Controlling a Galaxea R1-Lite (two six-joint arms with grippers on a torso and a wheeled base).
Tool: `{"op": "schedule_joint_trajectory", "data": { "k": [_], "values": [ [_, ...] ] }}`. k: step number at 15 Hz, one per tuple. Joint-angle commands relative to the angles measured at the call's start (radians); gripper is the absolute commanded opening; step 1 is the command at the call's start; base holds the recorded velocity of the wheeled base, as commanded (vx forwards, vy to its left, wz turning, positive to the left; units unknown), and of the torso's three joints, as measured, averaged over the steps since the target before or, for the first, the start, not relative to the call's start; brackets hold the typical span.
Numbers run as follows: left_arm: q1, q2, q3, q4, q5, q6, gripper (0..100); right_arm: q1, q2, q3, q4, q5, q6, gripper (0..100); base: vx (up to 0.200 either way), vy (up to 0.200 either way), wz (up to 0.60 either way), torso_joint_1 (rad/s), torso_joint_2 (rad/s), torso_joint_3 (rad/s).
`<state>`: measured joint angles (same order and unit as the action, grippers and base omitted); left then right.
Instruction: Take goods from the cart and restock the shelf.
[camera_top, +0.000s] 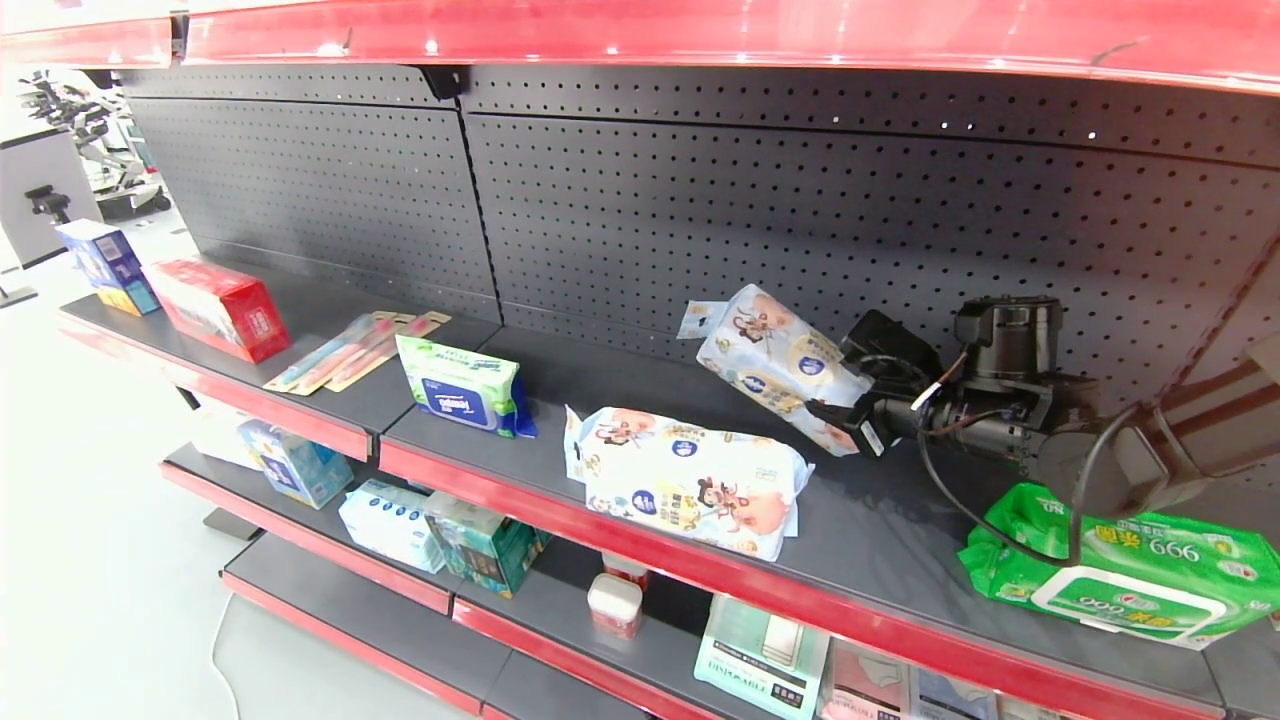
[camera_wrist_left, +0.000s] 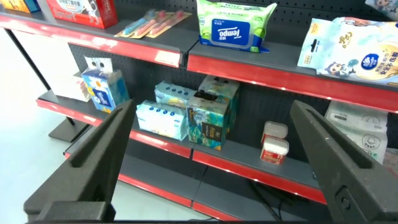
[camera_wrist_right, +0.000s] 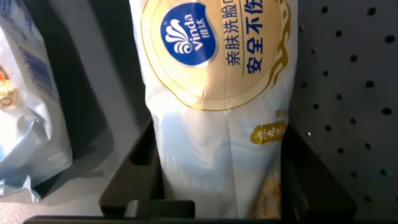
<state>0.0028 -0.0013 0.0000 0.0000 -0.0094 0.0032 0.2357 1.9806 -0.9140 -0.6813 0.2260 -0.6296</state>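
A pale printed pack (camera_top: 772, 362) is pinched at its right end by the right tool (camera_top: 843, 412). It is held over the far part of the top shelf (camera_top: 900, 520), close to the pegboard (camera_top: 700, 200). Its long axis is set slantwise: the free end is pointed up and to the far left, toward the pegboard, and the gripped end is pointed down and right, into the tool. In the right wrist view the pack (camera_wrist_right: 217, 93) is seen between the two fingers (camera_wrist_right: 134, 168), which are pressed against its sides. Whether its lower edge is rested on the shelf cannot be told. A second pack (camera_top: 690, 480) of the same kind is laid flat nearer and to the left, at the shelf's front edge, apart from the held one. A green pack (camera_top: 1130, 570) is laid to the right, below the arm. The left tool (camera_wrist_left: 211, 107) is held spread, with nothing between its fingers, in front of the lower shelves (camera_wrist_left: 249, 155).
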Motion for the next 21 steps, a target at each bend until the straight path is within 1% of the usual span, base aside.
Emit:
{"op": "schedule_joint_trajectory", "data": {
  "k": [1,7,10,17,18,21],
  "values": [
    [0.0,0.001,0.0,0.0,0.0,0.0,100,0.0,-0.002,0.009,0.0,0.004,-0.001,0,0.0,0.0,0.0,0.0,0.0,0.0],
    [0.0,0.001,0.0,0.0,0.0,0.0,100,0.007,0.0,0.009,0.0,0.029,0.004,0,0.0,0.0,0.0,0.0,0.0,0.0],
    [0.0,0.001,0.0,0.0,0.0,0.0,100,0.01,-0.002,0.017,0.0,0.062,0.002,0,0.0,0.0,0.0,0.0,0.0,0.0],
    [0.0,0.001,0.0,0.0,0.0,0.0,100,0.011,-0.002,0.024,0.0,0.076,0.001,0,0.0,0.0,0.0,0.0,0.0,0.0],
    [0.0,0.001,0.0,0.0,0.0,0.0,100,0.011,-0.002,0.026,0.0,0.076,-0.001,100,0.0,0.0,0.0,0.0,0.0,0.0],
    [0.0,0.001,0.0,0.0,0.0,0.0,100,0.014,-0.005,0.037,-0.001,0.076,0.001,100,0.0,0.0,0.0,0.0,0.0,0.0]
  ]
}}
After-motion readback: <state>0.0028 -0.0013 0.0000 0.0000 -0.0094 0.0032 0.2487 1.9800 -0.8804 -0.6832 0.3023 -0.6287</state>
